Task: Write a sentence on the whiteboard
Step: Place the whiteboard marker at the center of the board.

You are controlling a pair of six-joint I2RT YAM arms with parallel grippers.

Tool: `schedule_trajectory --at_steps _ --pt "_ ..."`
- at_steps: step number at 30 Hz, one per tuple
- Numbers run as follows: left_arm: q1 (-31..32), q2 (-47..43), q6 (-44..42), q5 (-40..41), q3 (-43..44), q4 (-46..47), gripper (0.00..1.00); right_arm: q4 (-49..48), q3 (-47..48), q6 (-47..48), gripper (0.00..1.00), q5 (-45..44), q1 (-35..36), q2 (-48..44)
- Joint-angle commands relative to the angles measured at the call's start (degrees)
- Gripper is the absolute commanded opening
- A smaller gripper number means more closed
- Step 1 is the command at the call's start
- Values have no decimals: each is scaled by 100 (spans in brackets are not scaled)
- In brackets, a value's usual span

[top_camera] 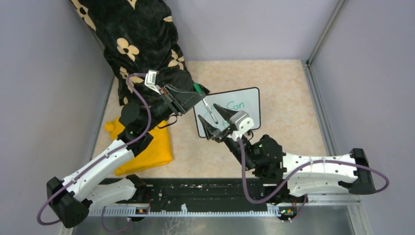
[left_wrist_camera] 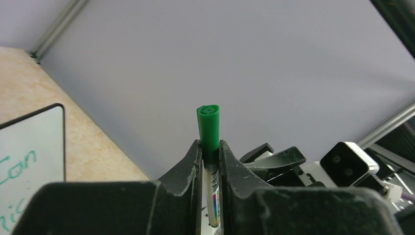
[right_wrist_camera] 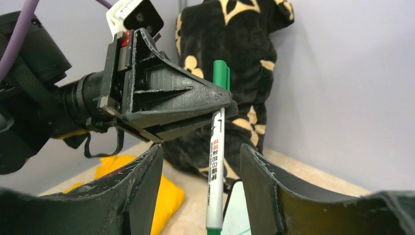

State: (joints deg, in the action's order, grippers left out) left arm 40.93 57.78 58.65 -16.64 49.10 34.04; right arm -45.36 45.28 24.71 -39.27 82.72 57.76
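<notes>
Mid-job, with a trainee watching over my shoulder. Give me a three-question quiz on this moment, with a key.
1. True or false: the left pincer is shut on the marker.
2. Pick one. The right pincer is: A) clamped on the marker; B) open, with the marker between its fingers; C) shut, well away from the marker.
3. Fill in: the one word of the sentence on the whiteboard that reads clearly from the top view is ___.

Key: 1 true; 2 B; 3 Can.
</notes>
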Motion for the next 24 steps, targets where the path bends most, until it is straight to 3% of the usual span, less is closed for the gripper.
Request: schedule_trajectory --at_steps 1,6,11,16,21,24 --pt "-73 -257 -791 237 270 -702 0 2280 550 -1415 59 237 12 -681" --pt "-81 -627 -1986 70 254 -1637 0 4094 907 -2381 57 409 15 -1272" --pt "-80 -1035 -3004 -852 61 -2335 0 5196 957 -3139 53 487 15 -1588" --pt "-82 -1350 -3208 -1411 -347 -2358 0 5203 739 -3453 53 1064 -75 -1510" --pt "-85 -1514 -3256 -1848 -772 -1847 0 4615 508 -4164 50 2401 -787 -1150" --pt "-82 -1594 -3314 -1910 -987 -1551 0 4174 292 -4522 48 2732 -1053 -1074"
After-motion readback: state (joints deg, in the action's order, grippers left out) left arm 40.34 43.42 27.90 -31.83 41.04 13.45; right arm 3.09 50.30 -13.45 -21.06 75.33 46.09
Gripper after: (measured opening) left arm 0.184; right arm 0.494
